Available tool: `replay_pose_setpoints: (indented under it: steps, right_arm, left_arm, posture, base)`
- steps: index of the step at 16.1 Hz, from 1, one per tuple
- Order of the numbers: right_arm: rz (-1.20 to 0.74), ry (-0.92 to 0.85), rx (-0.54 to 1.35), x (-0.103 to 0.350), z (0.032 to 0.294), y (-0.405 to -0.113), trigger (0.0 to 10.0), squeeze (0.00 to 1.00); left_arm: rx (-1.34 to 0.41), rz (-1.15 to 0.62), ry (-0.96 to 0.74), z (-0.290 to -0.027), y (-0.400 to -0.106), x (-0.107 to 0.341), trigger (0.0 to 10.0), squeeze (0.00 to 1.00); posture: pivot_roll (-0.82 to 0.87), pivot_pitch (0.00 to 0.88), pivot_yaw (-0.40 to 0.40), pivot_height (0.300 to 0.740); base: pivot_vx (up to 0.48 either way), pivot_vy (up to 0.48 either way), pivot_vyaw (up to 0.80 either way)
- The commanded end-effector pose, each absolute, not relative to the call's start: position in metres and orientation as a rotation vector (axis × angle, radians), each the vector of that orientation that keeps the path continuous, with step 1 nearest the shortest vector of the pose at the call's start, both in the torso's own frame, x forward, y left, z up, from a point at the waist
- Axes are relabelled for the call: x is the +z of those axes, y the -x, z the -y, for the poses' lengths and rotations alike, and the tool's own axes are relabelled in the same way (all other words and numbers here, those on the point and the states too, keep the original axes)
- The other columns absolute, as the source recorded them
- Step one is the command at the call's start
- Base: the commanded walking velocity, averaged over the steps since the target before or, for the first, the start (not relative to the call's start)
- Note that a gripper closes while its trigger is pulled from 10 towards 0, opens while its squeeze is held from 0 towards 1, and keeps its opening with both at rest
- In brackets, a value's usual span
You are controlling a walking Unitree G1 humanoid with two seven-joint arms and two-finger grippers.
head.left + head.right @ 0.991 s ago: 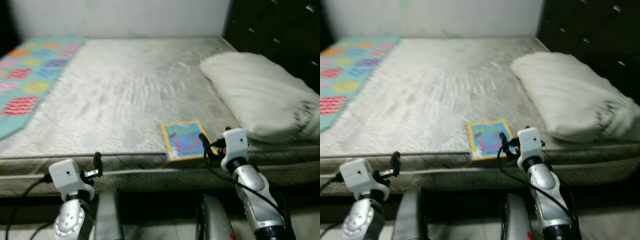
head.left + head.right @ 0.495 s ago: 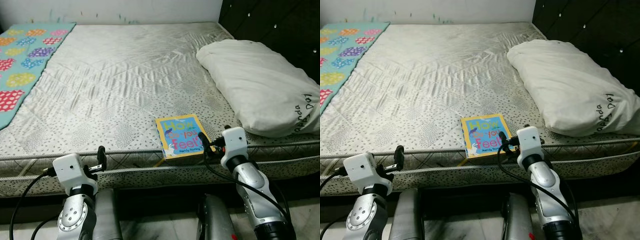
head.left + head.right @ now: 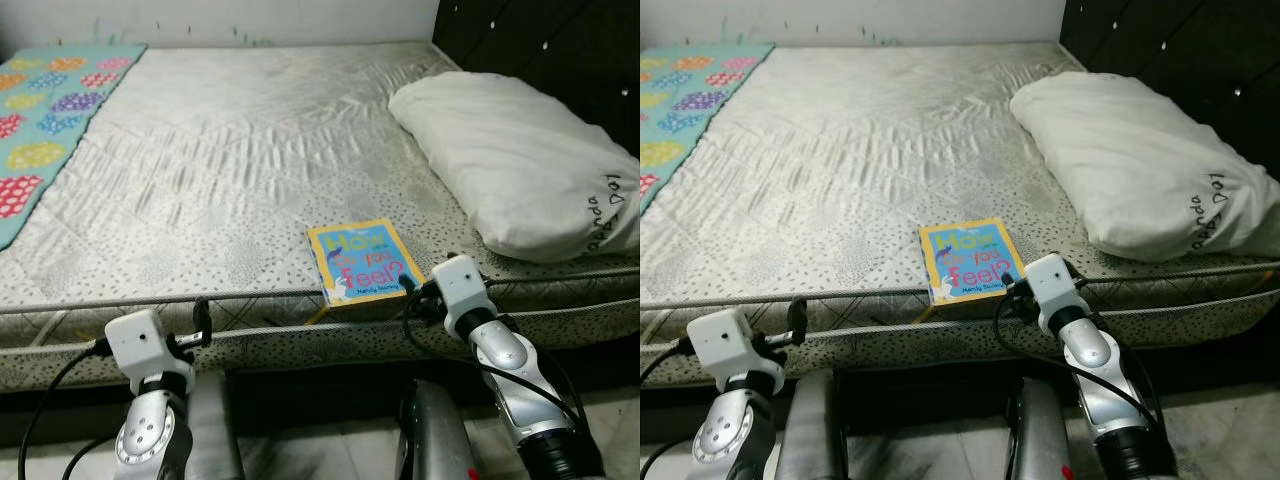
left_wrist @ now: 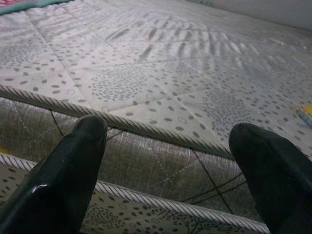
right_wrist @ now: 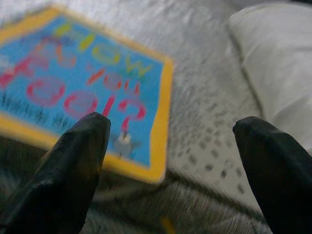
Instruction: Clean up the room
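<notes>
Closer now, my right gripper (image 5: 170, 141) hangs wide open and empty beside the book (image 3: 358, 260) near the mattress (image 3: 250, 180) edge; I should straddle its corner squarely.

one book (image 3: 359, 261), one pillow (image 3: 515, 165), one patterned blanket (image 3: 45, 120), one mattress (image 3: 220, 170)

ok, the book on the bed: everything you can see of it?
The book is a thin, square children's book with a yellow border and a blue cover bearing colourful lettering. It lies flat, cover up and closed, on the mattress close to its near edge, apart from the white pillow. The right gripper, fingers open, is at the book's near right corner; contact cannot be told.
</notes>
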State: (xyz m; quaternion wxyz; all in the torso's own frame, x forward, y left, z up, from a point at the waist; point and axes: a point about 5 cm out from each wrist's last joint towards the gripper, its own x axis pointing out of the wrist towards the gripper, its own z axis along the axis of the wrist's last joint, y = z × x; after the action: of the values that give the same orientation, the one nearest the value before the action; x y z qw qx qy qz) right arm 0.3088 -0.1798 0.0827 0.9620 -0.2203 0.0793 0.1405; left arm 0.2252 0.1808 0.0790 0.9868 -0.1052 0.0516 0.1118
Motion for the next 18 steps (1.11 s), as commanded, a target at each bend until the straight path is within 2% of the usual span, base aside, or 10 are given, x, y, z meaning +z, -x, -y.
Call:
replay_pose_setpoints:
  steps: [1, 4, 9, 12, 18]
  right_arm:
    - [-0.178, 0.475, 0.309, 0.083, 0.179, -0.312, 10.0, 0.0]
    - [-0.184, 0.461, 0.308, 0.081, 0.183, -0.313, 10.0, 0.0]
    - [-0.224, 0.56, 0.332, 0.084, 0.196, -0.319, 10.0, 0.0]
    - [-0.2, 0.549, 0.294, 0.095, 0.206, -0.329, 10.0, 0.0]
    - [-0.21, 0.484, 0.293, 0.095, 0.203, -0.33, 10.0, 0.0]
  left_arm:
    - [0.215, -0.108, 0.202, -0.179, -0.226, 0.08, 10.0, 0.0]
    - [0.212, -0.108, 0.204, -0.178, -0.227, 0.082, 10.0, 0.0]
    - [0.214, -0.113, 0.198, -0.179, -0.226, 0.082, 10.0, 0.0]
    - [0.212, -0.113, 0.196, -0.18, -0.226, 0.082, 10.0, 0.0]
    - [0.214, -0.109, 0.19, -0.181, -0.227, 0.083, 10.0, 0.0]
  posture:
    - [0.02, 0.0, -0.014, 0.447]
    - [0.02, 0.0, -0.014, 0.417]
    - [0.02, 0.0, -0.01, 0.417]
    - [0.02, 0.0, -0.009, 0.417]
    - [0.03, 0.0, -0.009, 0.417]
  base:
    - [0.0, 0.0, 0.0]
    - [0.0, 0.0, 0.0]
    - [0.0, 0.0, 0.0]
    - [0.0, 0.0, 0.0]
    - [0.0, 0.0, 0.0]
